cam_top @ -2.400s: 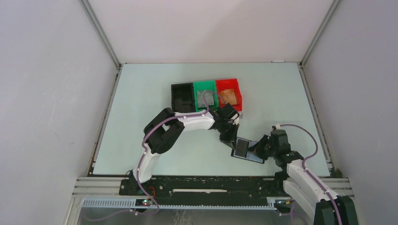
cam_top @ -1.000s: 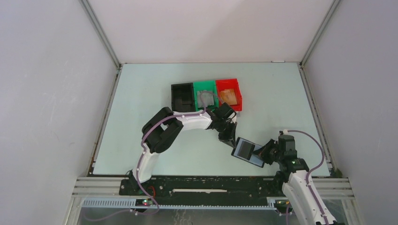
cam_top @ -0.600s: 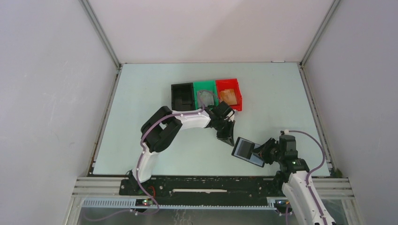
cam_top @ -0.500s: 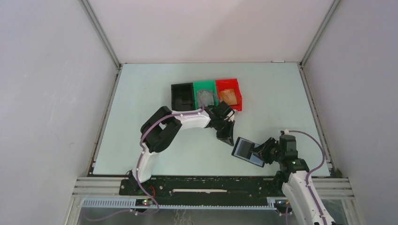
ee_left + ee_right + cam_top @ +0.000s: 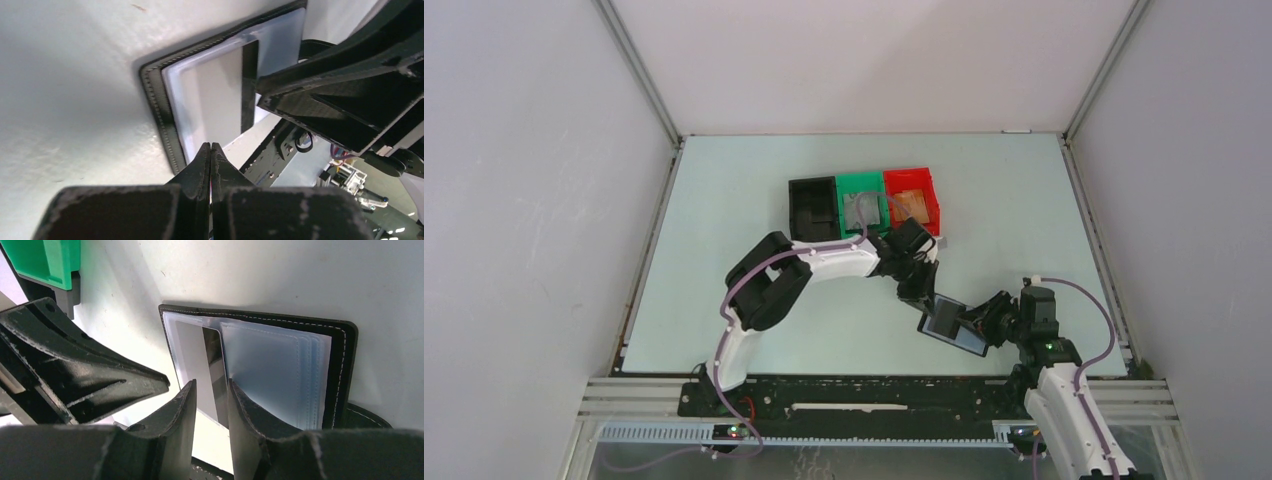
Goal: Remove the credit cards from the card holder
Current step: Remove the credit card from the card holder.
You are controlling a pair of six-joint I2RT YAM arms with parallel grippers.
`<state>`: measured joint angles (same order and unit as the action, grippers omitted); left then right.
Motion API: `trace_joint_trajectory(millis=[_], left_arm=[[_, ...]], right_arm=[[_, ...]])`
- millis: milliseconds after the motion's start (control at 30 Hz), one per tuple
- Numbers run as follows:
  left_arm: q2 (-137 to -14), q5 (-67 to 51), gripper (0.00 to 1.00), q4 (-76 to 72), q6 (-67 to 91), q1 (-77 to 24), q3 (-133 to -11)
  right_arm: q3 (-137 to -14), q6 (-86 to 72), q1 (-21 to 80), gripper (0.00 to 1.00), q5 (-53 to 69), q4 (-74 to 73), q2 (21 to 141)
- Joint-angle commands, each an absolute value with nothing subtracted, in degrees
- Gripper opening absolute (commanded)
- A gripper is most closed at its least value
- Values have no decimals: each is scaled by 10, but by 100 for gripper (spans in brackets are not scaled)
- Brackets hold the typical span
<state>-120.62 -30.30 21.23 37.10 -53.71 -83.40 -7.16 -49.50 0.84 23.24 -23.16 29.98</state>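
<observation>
1. The right gripper (image 5: 210,392) is partly open. Its fingers stand either side of the card's edge in the open card holder (image 5: 345,365) and clamp nothing I can see.
2. The left gripper (image 5: 210,147) is shut, with its tips at the holder's stitched rim and nothing visibly held.
3. The holder lies on the table (image 5: 754,200) between them, with a grey card (image 5: 192,357) in a clear sleeve (image 5: 280,375).
4. The card is probably light, stiff and slick, and the sleeve floppy. Pinch the card's edge at the sleeve mouth while pinning the holder's border.

The right gripper (image 5: 211,388) hides the card holder (image 5: 280,375)'s near edge, and it possibly touches the credit card (image 5: 192,352) there.
</observation>
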Motion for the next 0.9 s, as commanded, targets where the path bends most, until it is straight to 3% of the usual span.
trace_joint_trajectory(millis=[0, 667, 867], left_arm=[[-1204, -326, 0, 183, 377, -544, -856], [-1266, -296, 0, 211, 377, -545, -868], [-1263, -296, 0, 212, 375, -545, -867]], right_arm=[[-42, -505, 4, 38, 234, -224, 305], [-45, -500, 4, 41, 234, -208, 331], [-44, -499, 4, 27, 243, -192, 349]])
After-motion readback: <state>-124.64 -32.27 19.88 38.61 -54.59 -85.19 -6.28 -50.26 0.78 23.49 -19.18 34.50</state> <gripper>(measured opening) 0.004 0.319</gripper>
